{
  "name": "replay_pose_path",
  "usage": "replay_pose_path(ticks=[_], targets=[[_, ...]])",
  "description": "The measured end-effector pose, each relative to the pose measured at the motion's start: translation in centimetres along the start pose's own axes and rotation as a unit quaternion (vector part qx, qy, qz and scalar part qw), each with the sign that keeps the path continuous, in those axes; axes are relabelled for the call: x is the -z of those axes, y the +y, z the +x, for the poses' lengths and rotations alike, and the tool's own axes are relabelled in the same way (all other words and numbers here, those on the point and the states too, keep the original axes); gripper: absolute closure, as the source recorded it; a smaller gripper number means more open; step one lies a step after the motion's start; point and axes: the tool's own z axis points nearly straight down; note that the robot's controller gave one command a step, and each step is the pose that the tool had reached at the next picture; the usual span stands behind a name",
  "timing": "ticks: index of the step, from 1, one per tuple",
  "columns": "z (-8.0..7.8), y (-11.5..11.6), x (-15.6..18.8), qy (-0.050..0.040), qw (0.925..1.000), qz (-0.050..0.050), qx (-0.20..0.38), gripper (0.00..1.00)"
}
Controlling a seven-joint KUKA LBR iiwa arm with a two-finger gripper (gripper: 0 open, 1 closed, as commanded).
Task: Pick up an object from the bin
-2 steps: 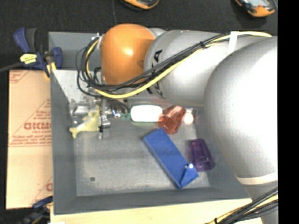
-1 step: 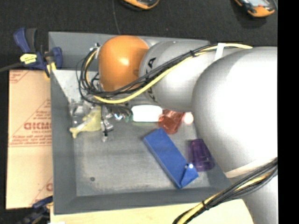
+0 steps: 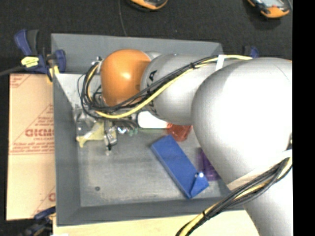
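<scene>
item: grey metal bin [image 3: 69, 181] of loose things, with one arm reaching in. end effector [image 3: 110, 140]: low in the bin's left half, near the left wall and about midway between the far and near walls, its tip close to the bare floor. whether it is apart or together cannot be told, and nothing is seen clamped in it. nearest thing: pale yellow curved piece [image 3: 91, 136], just beside the end effector on the left-wall side, possibly touching it. a clear glassy piece [image 3: 81, 125] lies next to that, toward the far left corner. other contents: blue flat block [image 3: 176, 165], aslant from the middle toward the near right corner, well apart; red thing [image 3: 178, 131] and purple thing [image 3: 206, 167], both partly under the arm; white thing [image 3: 152, 120] below the wrist. step in hand, as judged: positioning for the pick, with the pale yellow piece the likeliest target. next move calls for: a small shift toward the left wall to centre on that piece, a firm closing, and a straight lift clear of the wall.
</scene>
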Motion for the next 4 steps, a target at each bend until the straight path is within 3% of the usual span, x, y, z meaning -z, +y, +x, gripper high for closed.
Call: replay_pose_path(ticks=[1,2,3,4], targets=[[-0.7,-0.5,0.3,-0.0028,1.0,-0.001,-0.003,1.0],[-0.7,-0.5,0.3,-0.0027,1.0,-0.001,-0.003,1.0],[-0.4,-0.2,6.1,0.0002,1.0,-0.001,0.006,1.0],[-0.3,-0.2,14.5,-0.0006,1.0,-0.001,0.003,1.0]])
